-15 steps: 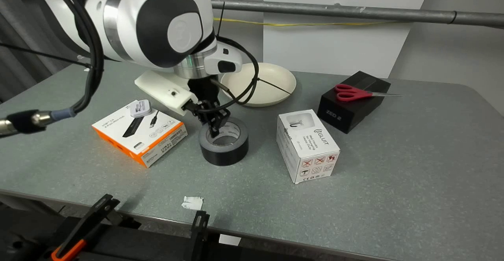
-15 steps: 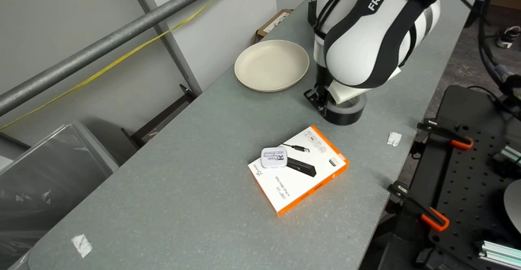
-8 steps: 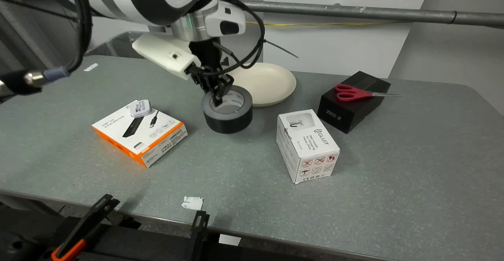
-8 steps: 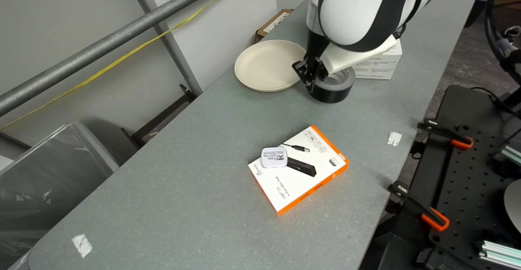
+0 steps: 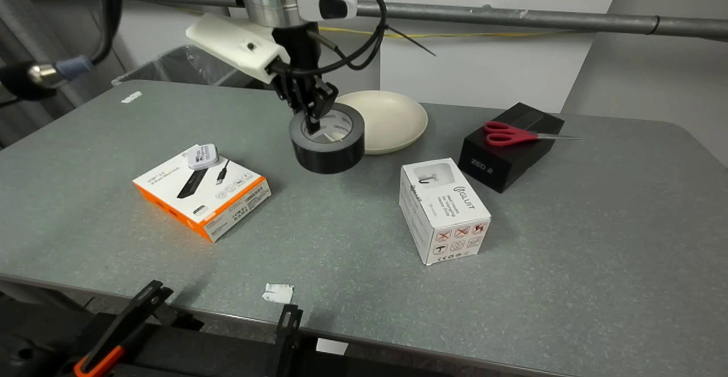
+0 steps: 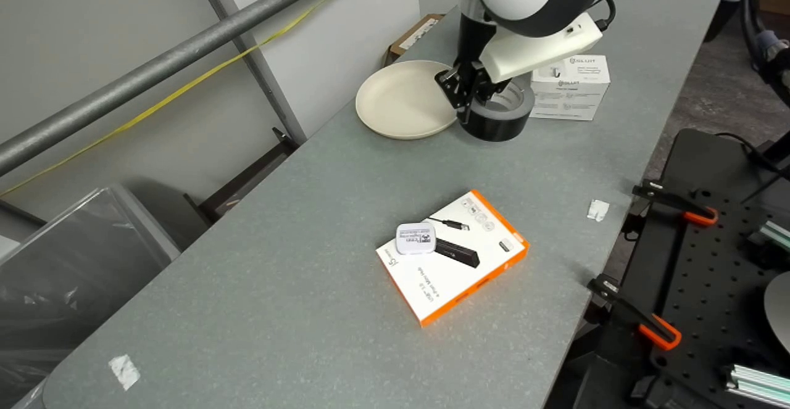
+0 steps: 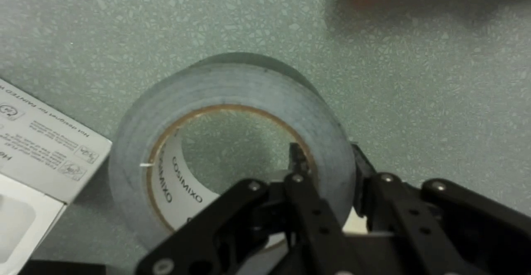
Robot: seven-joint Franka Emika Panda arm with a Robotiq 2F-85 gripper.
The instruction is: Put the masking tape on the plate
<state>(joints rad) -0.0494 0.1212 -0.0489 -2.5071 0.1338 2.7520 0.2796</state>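
Note:
The masking tape [image 5: 328, 158], a dark grey and black ring, is held roughly level above the table. It also shows in the other views [image 6: 494, 128] [image 7: 232, 84]. My gripper [image 5: 309, 118] is shut on the ring's wall, one finger inside the hollow and one outside, as the wrist view shows [image 7: 327, 159]. The cream plate [image 5: 395, 120] lies on the table behind and beside the tape. In an exterior view the plate [image 6: 404, 100] is just left of the gripper. The tape and gripper hide part of its near edge.
A white box [image 5: 443, 212] stands near the tape. A black box [image 5: 483, 161] with red scissors [image 5: 506, 134] on it lies beyond. A white and orange box [image 5: 202, 195] with a small white item on top lies on the opposite side. A metal rail [image 5: 512, 17] runs behind the table.
The gripper has lifted the tape off the table and carried it up and toward the plate. The plate and boxes have not moved.

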